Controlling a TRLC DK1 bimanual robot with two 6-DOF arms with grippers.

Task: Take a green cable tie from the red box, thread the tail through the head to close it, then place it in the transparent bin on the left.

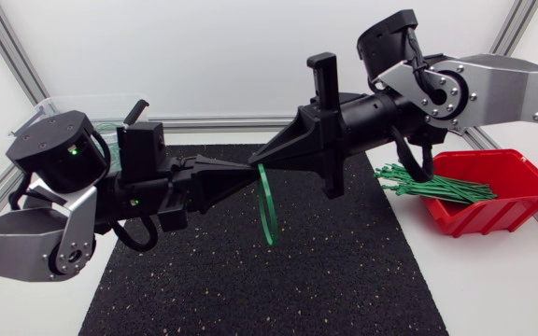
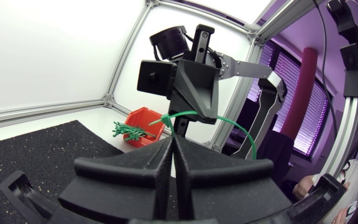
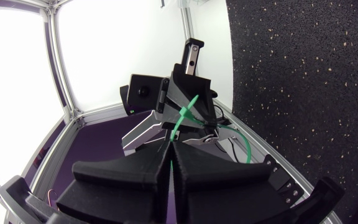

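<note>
A green cable tie (image 1: 269, 207) hangs as a loop above the middle of the black mat, where my two grippers meet tip to tip. My left gripper (image 1: 250, 169) comes in from the left and is shut on one part of the tie. Shut on the other part, my right gripper (image 1: 271, 165) comes in from the right. In the left wrist view the tie (image 2: 229, 122) runs across the tip of the right gripper (image 2: 194, 116) just ahead of my own fingertips. In the right wrist view the tie (image 3: 184, 115) rises from between my own fingers toward the left gripper (image 3: 199, 127).
The red box (image 1: 502, 198) stands at the right edge of the mat with a bundle of green ties (image 1: 430, 185) sticking out over its rim. The transparent bin (image 1: 47, 107) sits at the back left, mostly hidden behind my left arm. The black mat (image 1: 344, 280) covers the table's middle.
</note>
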